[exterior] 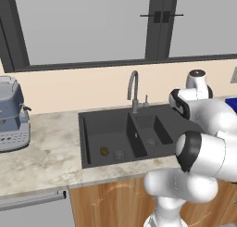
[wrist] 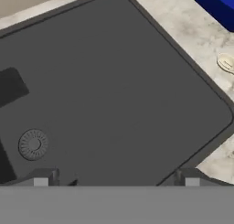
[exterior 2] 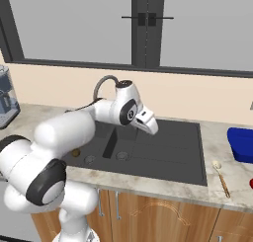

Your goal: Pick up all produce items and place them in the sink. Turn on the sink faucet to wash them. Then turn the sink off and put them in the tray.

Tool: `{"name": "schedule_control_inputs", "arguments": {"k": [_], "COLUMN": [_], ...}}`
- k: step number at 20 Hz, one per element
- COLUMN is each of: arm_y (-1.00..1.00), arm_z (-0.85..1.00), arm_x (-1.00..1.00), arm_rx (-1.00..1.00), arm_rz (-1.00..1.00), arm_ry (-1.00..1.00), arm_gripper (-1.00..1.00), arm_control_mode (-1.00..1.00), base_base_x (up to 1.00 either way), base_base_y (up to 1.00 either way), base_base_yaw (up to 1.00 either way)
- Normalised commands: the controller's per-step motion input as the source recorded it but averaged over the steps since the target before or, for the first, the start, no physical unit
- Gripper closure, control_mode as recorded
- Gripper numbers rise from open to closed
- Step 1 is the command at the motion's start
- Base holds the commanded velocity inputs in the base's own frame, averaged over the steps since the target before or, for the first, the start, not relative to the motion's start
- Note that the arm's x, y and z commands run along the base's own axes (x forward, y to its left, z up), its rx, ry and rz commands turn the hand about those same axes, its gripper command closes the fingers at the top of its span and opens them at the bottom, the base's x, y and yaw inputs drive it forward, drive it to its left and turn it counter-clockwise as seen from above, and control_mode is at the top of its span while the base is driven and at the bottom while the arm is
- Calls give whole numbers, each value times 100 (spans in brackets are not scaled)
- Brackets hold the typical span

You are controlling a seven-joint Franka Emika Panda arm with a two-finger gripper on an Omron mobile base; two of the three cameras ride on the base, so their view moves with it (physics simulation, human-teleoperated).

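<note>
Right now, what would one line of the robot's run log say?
gripper: open, empty, above sink | brown produce item: in left basin beside drain | faucet: no water seen | blue tray: on counter right of sink

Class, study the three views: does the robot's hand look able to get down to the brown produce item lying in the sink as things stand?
Probably yes. The hand hangs open above the sink, and the brown produce item lies uncovered on the basin floor beside a drain. The faucet stands nearby, at the back rim.

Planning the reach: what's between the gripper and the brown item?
The basin divider, seen in the right base view: the open gripper hangs on one side, the brown item lies in the wide basin beyond.
</note>
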Motion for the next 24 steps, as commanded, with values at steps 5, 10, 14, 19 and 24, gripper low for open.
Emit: {"name": "schedule_control_inputs", "arguments": {"k": [5,10,14,19,24], "arm_y": [-100,-100,-100,-100,-100], "arm_z": [0,0,0,0,0], "arm_x": [-6,-29,-35,-25,-13], "arm_rx": [0,0,9,11,8], "arm_rz": [-19,-17,-10,-10,-8], "arm_ry": [4,0,0,0,0], "arm_gripper": [-100,-100,-100,-100,-100], "arm_control_mode": [-100,-100,-100,-100,-100], "base_base_x": [0,0,0,0,0], "base_base_y": [0,0,0,0,0], "base_base_yaw": [0,0,0,0,0]}}
